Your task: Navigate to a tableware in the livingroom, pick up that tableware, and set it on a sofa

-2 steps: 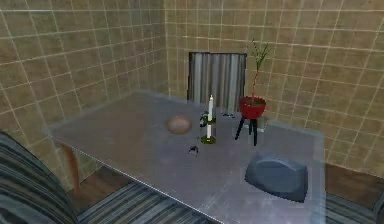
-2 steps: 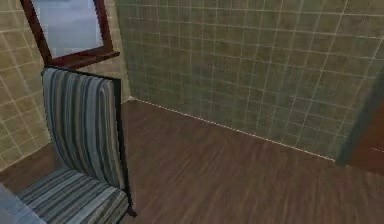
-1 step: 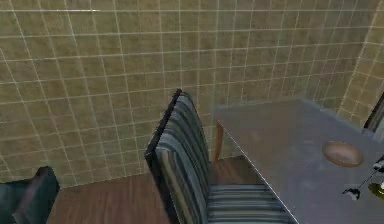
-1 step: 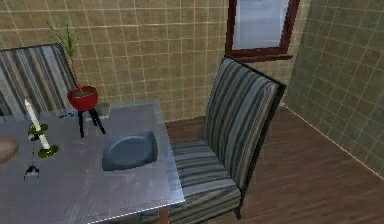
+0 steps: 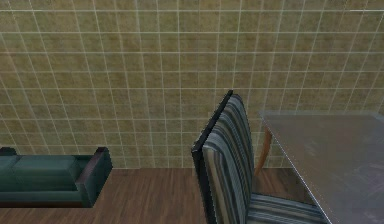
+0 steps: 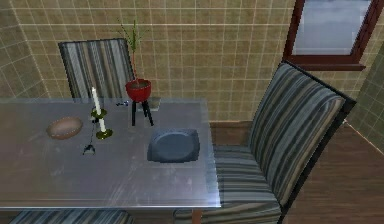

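In the forward view, from the left, I saw a dark green sofa point(image 5: 50, 175) low against the tiled wall. A striped chair point(image 5: 235, 160) stood further right, tucked against the corner of a grey table point(image 5: 340, 160).

In the arm side view the table point(image 6: 40, 165) carried, from the left:
- a brownish oval lump point(image 6: 65, 127);
- a white candle point(image 6: 96, 105) in a dark holder;
- a small dark object point(image 6: 89, 150) just in front of the candle;
- a red pot plant point(image 6: 139, 90) on a little stand.

Right of the plant, near the table's right edge, lay a shallow blue-grey dish point(image 6: 174, 147). I took that dish for the tableware. One striped chair point(image 6: 97, 65) stood behind the table and another point(image 6: 290, 140) beyond its right end, below a window point(image 6: 335, 30).

I could not tell the end effector's state, nor how the dish lay relative to it.

I judged the drive to the table about finished, since the dish lay on the side where the arm works. The pickup was not done, as the dish rested flat on the table. That left the reach, the lift, the drive across to the sofa, and the set-down there.
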Motion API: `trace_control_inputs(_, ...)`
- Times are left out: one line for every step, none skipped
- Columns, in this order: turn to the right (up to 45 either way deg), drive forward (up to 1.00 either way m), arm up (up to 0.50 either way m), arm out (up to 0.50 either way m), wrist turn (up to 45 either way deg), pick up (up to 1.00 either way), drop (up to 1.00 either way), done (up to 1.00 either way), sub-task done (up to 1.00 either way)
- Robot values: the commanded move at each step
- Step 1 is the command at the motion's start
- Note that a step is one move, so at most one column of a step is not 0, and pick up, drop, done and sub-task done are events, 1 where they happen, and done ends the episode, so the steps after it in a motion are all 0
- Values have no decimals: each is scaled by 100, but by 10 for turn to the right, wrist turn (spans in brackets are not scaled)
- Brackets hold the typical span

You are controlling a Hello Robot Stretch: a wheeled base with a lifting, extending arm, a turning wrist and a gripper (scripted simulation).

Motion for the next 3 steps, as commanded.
trace_control_inputs(0,0,50,0,0,0,0,0,0)
trace_control_inputs(0,0,28,0,0,0,0,0,0)
trace_control_inputs(0,0,0,46,0,0,0,0,0)
